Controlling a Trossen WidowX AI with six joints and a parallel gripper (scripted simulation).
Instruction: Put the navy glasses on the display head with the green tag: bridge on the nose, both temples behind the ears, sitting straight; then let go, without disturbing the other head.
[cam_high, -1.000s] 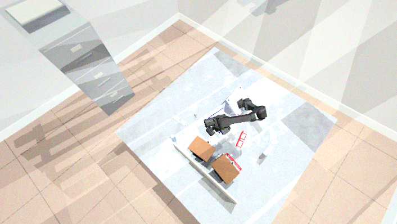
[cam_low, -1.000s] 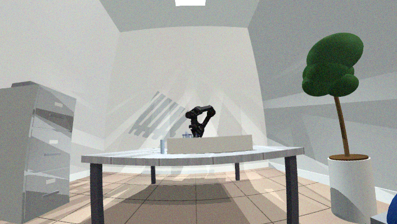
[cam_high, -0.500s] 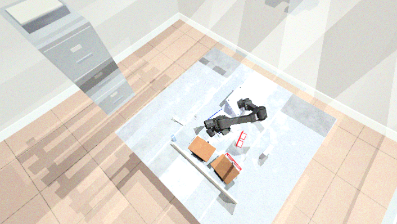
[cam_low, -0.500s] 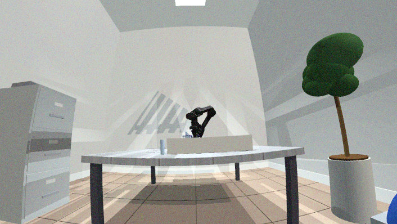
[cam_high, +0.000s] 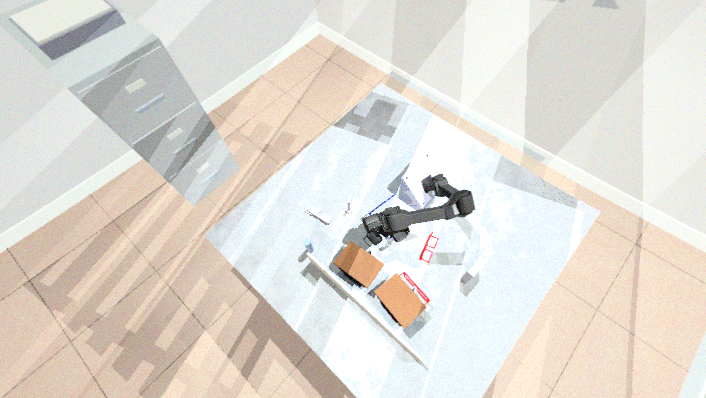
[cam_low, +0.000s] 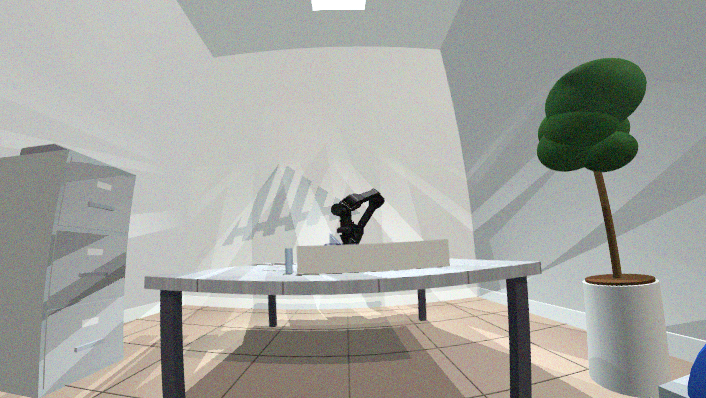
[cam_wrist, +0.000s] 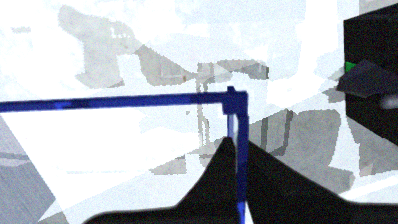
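My gripper (cam_high: 387, 240) (cam_wrist: 233, 144) is shut on the navy glasses (cam_high: 382, 205) (cam_wrist: 150, 100). In the wrist view one long bar runs left from a corner, and another part passes down between the fingertips. The glasses are off the table, beside the heads. A black-looking head (cam_wrist: 370, 37) with a green tag (cam_wrist: 350, 66) and a dark nose wedge shows at the right of the wrist view, apart from the glasses. In the top view two brown-topped heads stand side by side, the left head (cam_high: 358, 265) nearest my gripper and the right head (cam_high: 401, 300); their tags are hidden there.
Red glasses (cam_high: 415, 287) are at the right head's front. Another red pair (cam_high: 429, 247) lies on the table. A low cream panel (cam_high: 367, 307) (cam_low: 372, 257) stands behind the heads, with a blue-grey cylinder (cam_high: 308, 245) (cam_low: 289, 261) by its left end.
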